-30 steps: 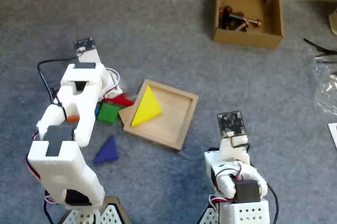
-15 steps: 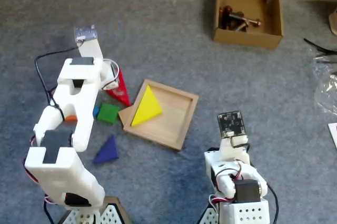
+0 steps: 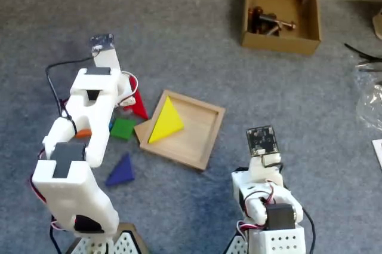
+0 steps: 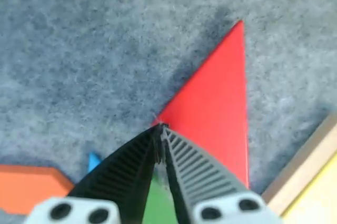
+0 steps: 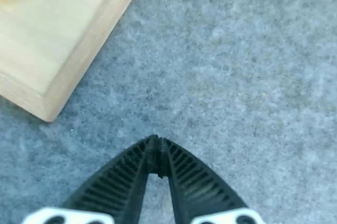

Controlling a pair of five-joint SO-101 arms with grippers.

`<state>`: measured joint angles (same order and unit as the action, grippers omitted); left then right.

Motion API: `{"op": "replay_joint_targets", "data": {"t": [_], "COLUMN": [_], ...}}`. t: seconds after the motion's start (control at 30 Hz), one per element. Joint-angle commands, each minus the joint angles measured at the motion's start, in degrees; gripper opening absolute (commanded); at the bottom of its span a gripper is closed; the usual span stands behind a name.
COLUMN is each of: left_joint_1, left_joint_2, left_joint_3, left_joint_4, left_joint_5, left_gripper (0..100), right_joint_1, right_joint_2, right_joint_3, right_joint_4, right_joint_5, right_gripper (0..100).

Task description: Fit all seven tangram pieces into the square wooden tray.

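While the left gripper (image 4: 160,129) is closed tight, its ribbed jaws meet on 1 corner of the red triangle (image 4: 210,113), and the piece casts a shadow on the grey carpet (image 4: 79,50) beside it, but it lies flat. In the high view the red triangle runs long and narrow, its sharp tip pointing toward the far side of the table and its other end just off the left corner of the wooden tray (image 3: 206,137).

The tray sits turned at an angle to the arms, with the yellow triangle (image 3: 165,121) lying inside it along its left side, long axis running from the far corner toward the near-left rim. A green square (image 3: 123,128) lies on the carpet just beside the tray's left corner. Beside it, partly under the left arm, are an orange piece (image 4: 26,187) and a sliver of a light-blue piece (image 4: 93,161). A dark-blue triangle (image 3: 122,170) lies nearer the arm bases, tip pointing away from them.

The right gripper (image 5: 157,153) has its jaws pressed together on nothing, over bare carpet near 1 corner of the tray. A cardboard box (image 3: 280,15) stands at the far side.
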<state>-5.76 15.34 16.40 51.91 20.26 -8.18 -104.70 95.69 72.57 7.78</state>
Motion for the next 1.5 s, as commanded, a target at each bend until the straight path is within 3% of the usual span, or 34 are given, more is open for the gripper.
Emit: {"op": "replay_joint_targets", "data": {"t": [0.0,0.23,0.53,0.7,0.97,1.2,1.47], "left_joint_1": [1.01,1.8,3.21,4.79,7.69,7.69,10.95], "left_joint_2": [-0.4,-0.92,-0.92,-0.48,-0.22,-0.22,6.11], "left_joint_3": [-1.19,-1.27,-5.49,-12.0,-14.46,-13.85,-14.55], "left_joint_4": [-0.44,-0.35,2.37,9.85,10.55,5.1,-5.1], "left_joint_5": [0.0,0.0,-0.18,-10.11,-20.57,-30.33,-30.59], "left_gripper": [11,25,27,27,27,27,27], "right_joint_1": [-0.57,-0.57,-0.57,-0.57,-0.57,-0.57,-0.57], "right_joint_2": [-0.48,-0.48,-0.48,-0.48,-0.48,-0.48,-0.48], "right_joint_3": [6.73,6.73,6.73,6.73,6.73,6.73,6.73], "right_joint_4": [-1.01,-1.01,-1.01,-1.01,-1.01,-1.01,-1.01], "right_joint_5": [-0.44,-0.44,-0.44,-0.44,-0.44,-0.44,-0.44], "right_gripper": [0.5,0.5,0.5,0.5,0.5,0.5,0.5]}}
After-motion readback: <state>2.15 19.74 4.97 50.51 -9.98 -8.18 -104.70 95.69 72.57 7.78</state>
